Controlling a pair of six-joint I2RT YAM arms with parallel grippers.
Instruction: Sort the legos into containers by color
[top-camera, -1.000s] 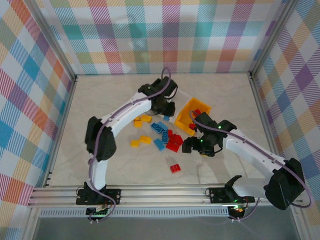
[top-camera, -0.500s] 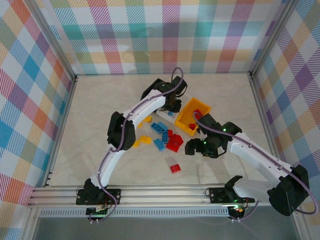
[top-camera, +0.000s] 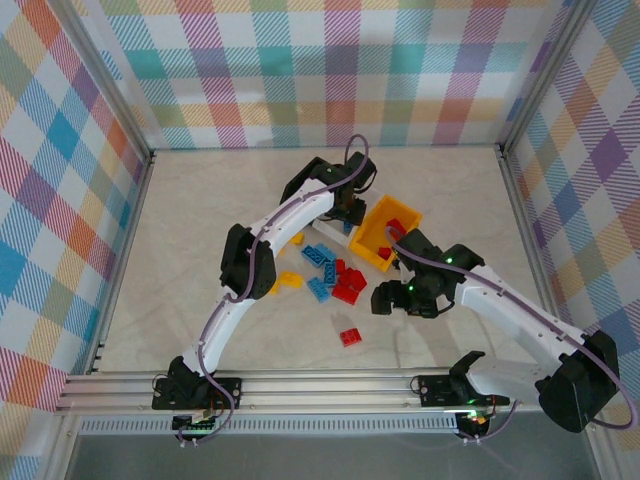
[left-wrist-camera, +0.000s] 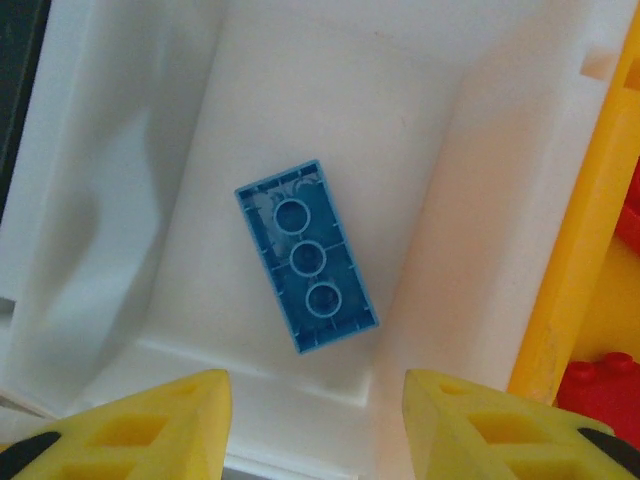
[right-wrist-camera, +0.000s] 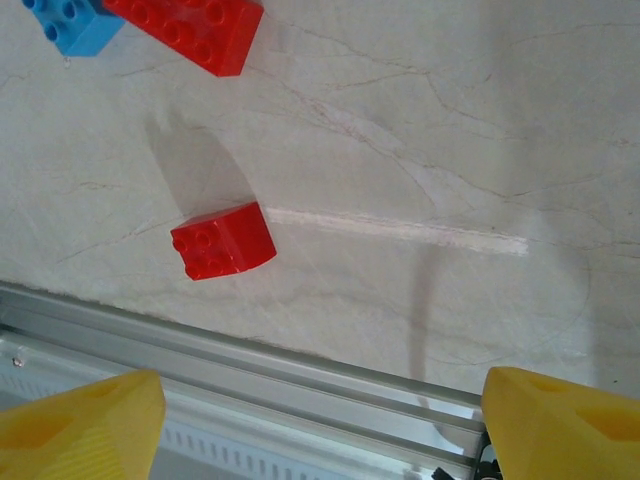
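Left gripper (left-wrist-camera: 318, 425) hangs with its fingers spread and nothing between them. Just beyond its fingertips, a blue lego (left-wrist-camera: 306, 257) lies underside-up on the floor of the white bin (left-wrist-camera: 120, 200). Right gripper (right-wrist-camera: 320, 420) is spread wide and empty too, with a red lego (right-wrist-camera: 222, 241) on the table (right-wrist-camera: 450, 120) just ahead of it.
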